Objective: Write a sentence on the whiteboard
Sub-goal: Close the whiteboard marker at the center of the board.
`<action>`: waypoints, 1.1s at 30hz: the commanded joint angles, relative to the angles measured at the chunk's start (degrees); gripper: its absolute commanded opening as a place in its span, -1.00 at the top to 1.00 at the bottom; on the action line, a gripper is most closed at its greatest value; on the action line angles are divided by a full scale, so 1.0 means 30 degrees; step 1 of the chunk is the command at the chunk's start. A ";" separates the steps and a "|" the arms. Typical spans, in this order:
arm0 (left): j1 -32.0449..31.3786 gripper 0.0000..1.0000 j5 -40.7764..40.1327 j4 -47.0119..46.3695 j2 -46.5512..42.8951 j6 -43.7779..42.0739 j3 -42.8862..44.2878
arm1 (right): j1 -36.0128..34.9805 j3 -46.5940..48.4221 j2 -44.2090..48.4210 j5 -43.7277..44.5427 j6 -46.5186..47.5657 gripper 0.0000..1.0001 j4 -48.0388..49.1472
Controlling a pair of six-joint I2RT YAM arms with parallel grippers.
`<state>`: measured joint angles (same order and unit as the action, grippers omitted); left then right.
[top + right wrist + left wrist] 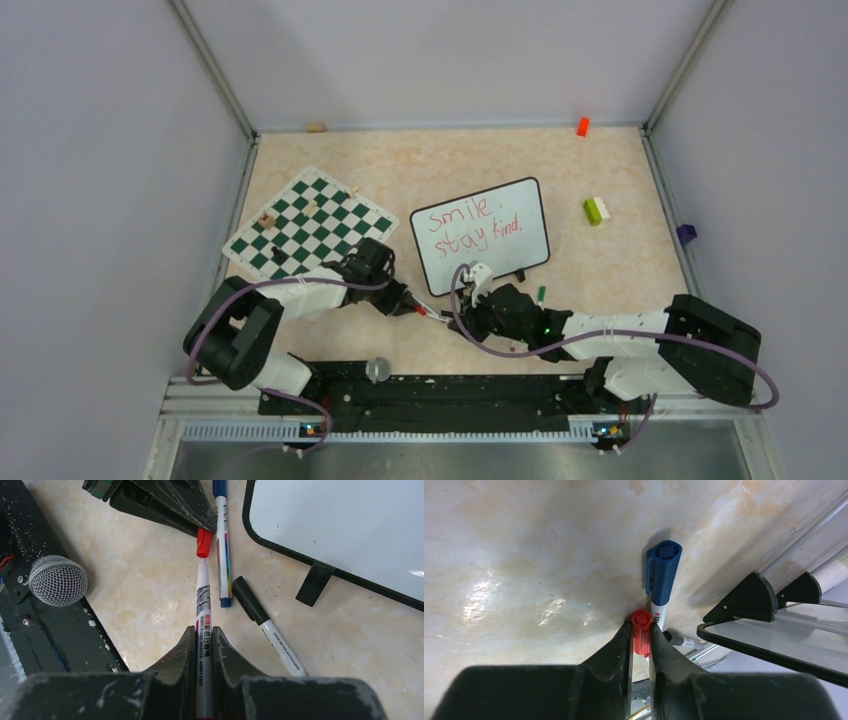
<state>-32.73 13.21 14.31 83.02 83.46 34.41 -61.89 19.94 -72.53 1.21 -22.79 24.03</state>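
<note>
Jaws of the right gripper (203, 632) are closed on the barrel of a red whiteboard marker (203, 605), which points away from the wrist, nib forward. Jaws of the left gripper (640, 630) are pinched shut on a red cap (641, 637). The two grippers face each other low over the beige table (610, 285), in front of the arm bases. Nib and cap mouth meet end to end; I cannot tell whether the nib is inside.

Near edge: a grey mesh ball (57, 580) sits on the black base rail.

Just beside the red marker lies a blue-capped marker (222, 545), roughly parallel to it and flat on the table. A black-capped marker (265, 625) lies slantwise on the other side of that, its cap close to the blue one's end.

Beyond the markers: the whiteboard (527, 203), mid-table, on two black feet, near edge close to the right gripper. The sentence (470, 225) is on it in red, two lines, reading "smile. stay kind."

Left of the board: a green-and-white chess mat (310, 222) with a few small pieces on it. Right of the board, well apart: a green-and-white block (596, 210).

Far edge: an orange block (582, 126) and a wooden block (316, 127).
</note>
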 commanded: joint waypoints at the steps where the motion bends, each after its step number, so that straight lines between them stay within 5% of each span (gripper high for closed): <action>1: -0.0060 1.00 -0.1954 0.2208 0.0388 -0.0510 -0.0345 | -0.0288 0.0621 0.0397 0.0016 -0.0005 1.00 0.0511; 22: -0.0072 1.00 -0.1405 0.1991 0.0326 -0.0336 -0.0417 | -0.0284 0.1194 -0.0799 0.0077 0.0127 1.00 0.1436; 33: -0.0050 1.00 0.1473 0.1021 -0.2333 0.1639 -0.1123 | -0.0289 0.0738 -0.0321 0.1179 0.0154 1.00 0.2348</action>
<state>-32.64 15.29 12.69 80.97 86.15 31.99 -62.24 21.12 -75.83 1.39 -22.63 26.33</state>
